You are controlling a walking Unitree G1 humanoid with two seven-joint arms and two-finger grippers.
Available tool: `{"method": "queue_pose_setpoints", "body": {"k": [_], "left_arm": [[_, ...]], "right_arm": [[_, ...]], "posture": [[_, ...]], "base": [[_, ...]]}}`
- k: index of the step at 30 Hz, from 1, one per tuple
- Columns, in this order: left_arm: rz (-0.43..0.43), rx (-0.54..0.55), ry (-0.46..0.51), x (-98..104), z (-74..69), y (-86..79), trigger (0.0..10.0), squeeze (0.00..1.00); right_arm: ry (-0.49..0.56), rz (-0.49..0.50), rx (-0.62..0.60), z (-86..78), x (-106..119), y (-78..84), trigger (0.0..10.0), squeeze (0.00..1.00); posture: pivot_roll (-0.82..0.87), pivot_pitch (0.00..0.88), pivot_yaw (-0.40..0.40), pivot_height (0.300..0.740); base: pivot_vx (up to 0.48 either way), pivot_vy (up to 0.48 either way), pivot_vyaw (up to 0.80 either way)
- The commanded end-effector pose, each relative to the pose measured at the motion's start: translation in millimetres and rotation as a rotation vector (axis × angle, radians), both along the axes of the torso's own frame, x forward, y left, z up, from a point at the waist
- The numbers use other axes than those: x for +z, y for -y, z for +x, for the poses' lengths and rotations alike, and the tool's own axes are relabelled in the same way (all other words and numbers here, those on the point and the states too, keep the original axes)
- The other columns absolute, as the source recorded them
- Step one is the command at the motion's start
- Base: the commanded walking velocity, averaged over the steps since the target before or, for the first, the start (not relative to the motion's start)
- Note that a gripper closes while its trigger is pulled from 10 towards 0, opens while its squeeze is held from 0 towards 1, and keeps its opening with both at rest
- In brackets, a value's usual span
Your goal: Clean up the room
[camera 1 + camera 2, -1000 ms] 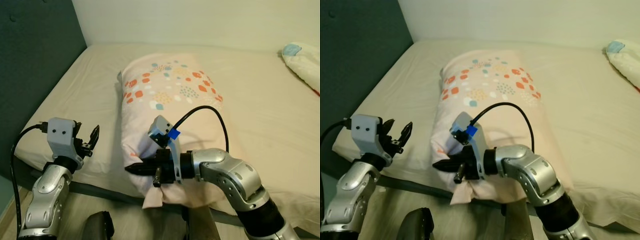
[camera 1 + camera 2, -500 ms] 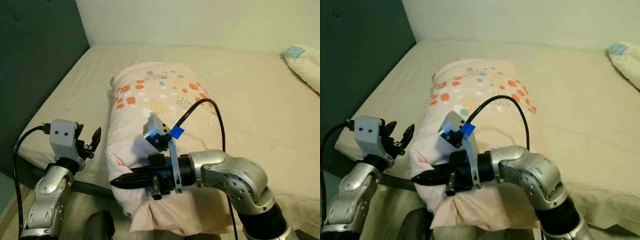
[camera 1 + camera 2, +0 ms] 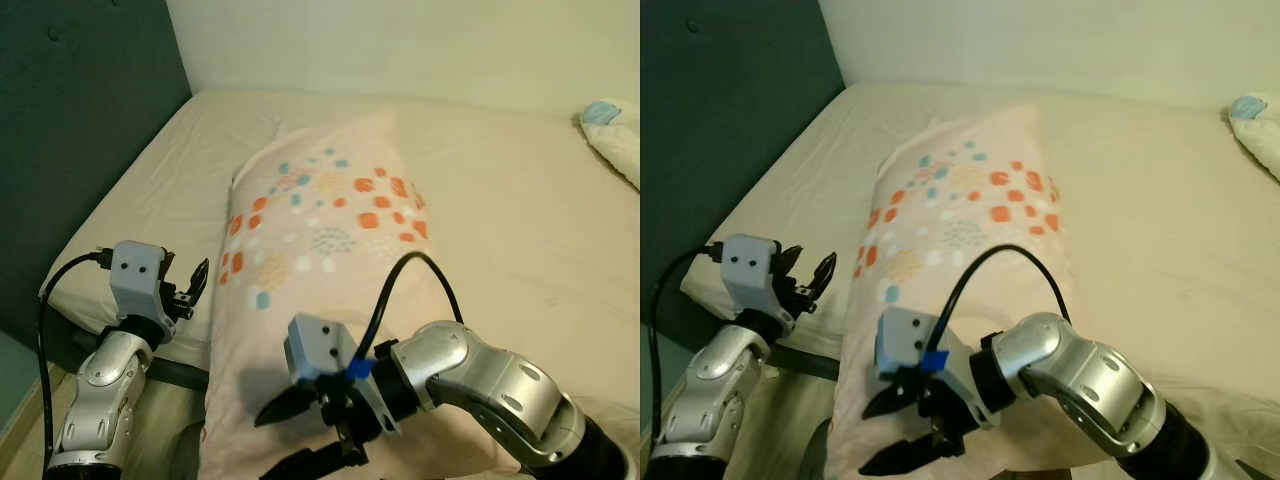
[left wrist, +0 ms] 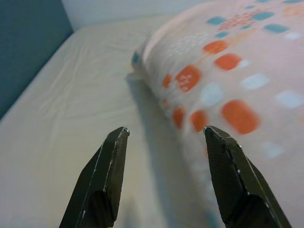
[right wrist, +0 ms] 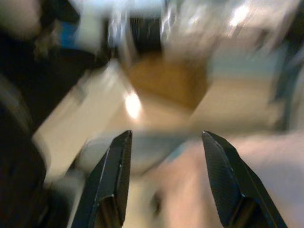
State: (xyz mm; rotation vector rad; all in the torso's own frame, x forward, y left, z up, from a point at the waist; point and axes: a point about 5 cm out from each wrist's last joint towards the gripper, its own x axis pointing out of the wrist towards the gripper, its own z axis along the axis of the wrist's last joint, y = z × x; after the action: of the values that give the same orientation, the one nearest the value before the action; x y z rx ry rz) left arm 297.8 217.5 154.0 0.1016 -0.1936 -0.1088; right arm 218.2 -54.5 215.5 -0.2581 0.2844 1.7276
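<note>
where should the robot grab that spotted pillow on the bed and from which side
Take the pillow by its near end, where it overhangs the bed edge. Come from the foot side with the open right end effector, already there; soft loose fabric there should bunch easily between the fingers.

Right wrist view badly smeared; we make out only rough shapes past the fingers (image 5: 114,175). Pillow (image 3: 320,230) near end hidden behind right arm (image 3: 480,375). White bundle (image 3: 612,135) far right cut by the edge.

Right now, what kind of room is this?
Most likely a bedroom: a bed with a beige sheet, a spotted pillow lying on it, and a dark padded headboard along one side.
</note>
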Motion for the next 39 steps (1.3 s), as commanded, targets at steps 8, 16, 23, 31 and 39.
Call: {"method": "queue_pose_setpoints", "body": {"k": [8, 16, 23, 31, 39], "left_arm": [[-0.047, 0.053, -0.217, -34.1, 8.1, -21.6, 10.0, 0.20], [-0.420, -0.106, -0.350, -60.3, 16.5, -16.3, 10.0, 1.00], [-0.702, -0.106, -0.325, -61.7, 27.3, -24.9, 10.0, 1.00], [-0.813, -0.155, -0.326, -64.6, 30.7, -23.6, 10.0, 1.00], [-0.876, -0.313, -0.372, -72.8, 35.0, 10.9, 10.0, 1.00]], "right_arm": [[0.063, 0.475, -0.696, 96.1, 64.4, 59.2, 10.0, 0.85], [-0.046, 0.524, -1.315, 141.3, 16.0, 135.0, 10.0, 1.00], [-0.250, 0.435, -1.524, 128.3, -42.7, 179.3, 10.0, 1.00], [-0.341, 0.402, -1.550, 122.3, -60.4, 199.1, 10.0, 1.00], [-0.488, 0.324, -1.456, 116.4, -82.3, 201.7, 10.0, 1.00]], "posture": [[-0.06, 0.190, 0.013, 0.567], [-0.07, 0.203, 0.025, 0.567], [-0.08, 0.248, 0.037, 0.567], [-0.09, 0.300, 0.056, 0.567], [-0.11, 0.352, 0.061, 0.567]], "base": [[0.000, 0.000, 0.00], [0.000, 0.000, 0.00], [0.000, 0.000, 0.00], [0.000, 0.000, 0.00], [0.000, 0.000, 0.00]]}}
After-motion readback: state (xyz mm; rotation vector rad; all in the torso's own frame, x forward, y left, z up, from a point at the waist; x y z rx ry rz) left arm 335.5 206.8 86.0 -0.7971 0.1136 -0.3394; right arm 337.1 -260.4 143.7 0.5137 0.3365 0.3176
